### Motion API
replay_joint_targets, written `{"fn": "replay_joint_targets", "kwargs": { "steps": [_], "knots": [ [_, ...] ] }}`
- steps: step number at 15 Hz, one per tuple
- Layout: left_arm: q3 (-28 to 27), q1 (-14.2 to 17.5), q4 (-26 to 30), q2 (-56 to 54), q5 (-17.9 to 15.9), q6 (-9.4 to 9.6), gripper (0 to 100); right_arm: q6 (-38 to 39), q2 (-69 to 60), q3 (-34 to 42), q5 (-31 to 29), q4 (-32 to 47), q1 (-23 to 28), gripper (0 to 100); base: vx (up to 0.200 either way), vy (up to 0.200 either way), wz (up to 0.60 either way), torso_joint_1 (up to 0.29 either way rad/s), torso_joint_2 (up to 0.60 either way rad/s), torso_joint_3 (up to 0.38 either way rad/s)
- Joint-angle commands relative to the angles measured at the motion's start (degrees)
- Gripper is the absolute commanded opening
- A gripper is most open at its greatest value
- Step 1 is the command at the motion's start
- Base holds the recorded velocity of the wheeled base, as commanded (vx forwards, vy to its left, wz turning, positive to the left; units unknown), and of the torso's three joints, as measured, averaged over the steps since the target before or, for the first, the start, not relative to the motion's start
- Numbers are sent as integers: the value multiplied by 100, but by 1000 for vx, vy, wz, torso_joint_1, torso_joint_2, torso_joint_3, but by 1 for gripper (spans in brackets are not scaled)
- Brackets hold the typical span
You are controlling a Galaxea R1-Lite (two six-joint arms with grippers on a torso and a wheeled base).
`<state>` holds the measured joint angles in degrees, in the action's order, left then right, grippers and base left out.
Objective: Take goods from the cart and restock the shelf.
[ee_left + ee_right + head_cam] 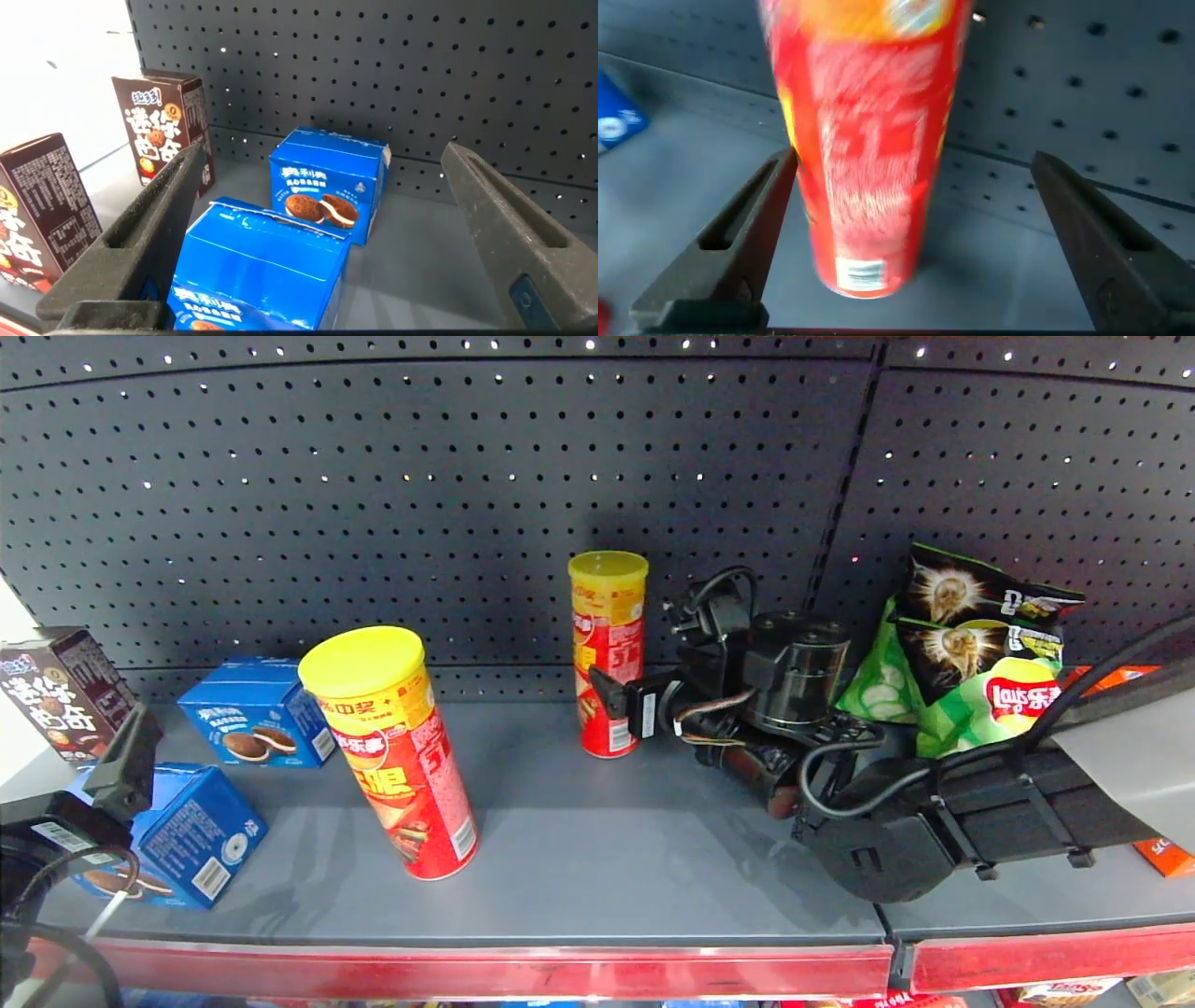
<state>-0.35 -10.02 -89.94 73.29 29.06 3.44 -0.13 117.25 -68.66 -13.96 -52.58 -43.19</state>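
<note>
Two red chip cans with yellow lids stand upright on the grey shelf [607,859]. My right gripper [611,702] is open beside the back can [608,653]. In the right wrist view that can [868,149] stands between the spread fingers [738,243] with a gap on each side. The front can [392,751] stands free, left of centre. My left gripper [126,761] is open at the shelf's left end, over the near blue cookie box [191,831]. In the left wrist view this box [257,271] lies low between the fingers [505,233].
A second blue cookie box [257,709] sits behind the first, near the pegboard back wall [420,504]. Brown boxes [61,700] stand at the far left. Chip bags [971,653] lean at the back right, behind my right arm. The shelf has a red front lip [485,971].
</note>
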Motion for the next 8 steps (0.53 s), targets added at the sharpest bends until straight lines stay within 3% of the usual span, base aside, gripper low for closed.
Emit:
{"fn": "replay_joint_targets", "kwargs": {
  "steps": [1, 2, 4, 8],
  "knots": [
    [0, 0, -6, 1, 3, -1, 100, -4, -35, 45, 16, -24, -58, 100, 0, 0, 0, 0, 0, 0],
    [0, 9, -6, -8, 3, -1, 100, 31, -79, 142, 25, -51, -40, 100, 0, 0, 0, 0, 0, 0],
    [0, 9, -6, -16, 3, -1, 100, 347, -466, 634, 684, -16, -5, 100, 0, 0, 0, 0, 0, 0],
    [0, 18, -6, -16, 3, -1, 100, 365, -633, 1065, 807, -174, 136, 100, 0, 0, 0, 0, 0, 0]
  ]
}}
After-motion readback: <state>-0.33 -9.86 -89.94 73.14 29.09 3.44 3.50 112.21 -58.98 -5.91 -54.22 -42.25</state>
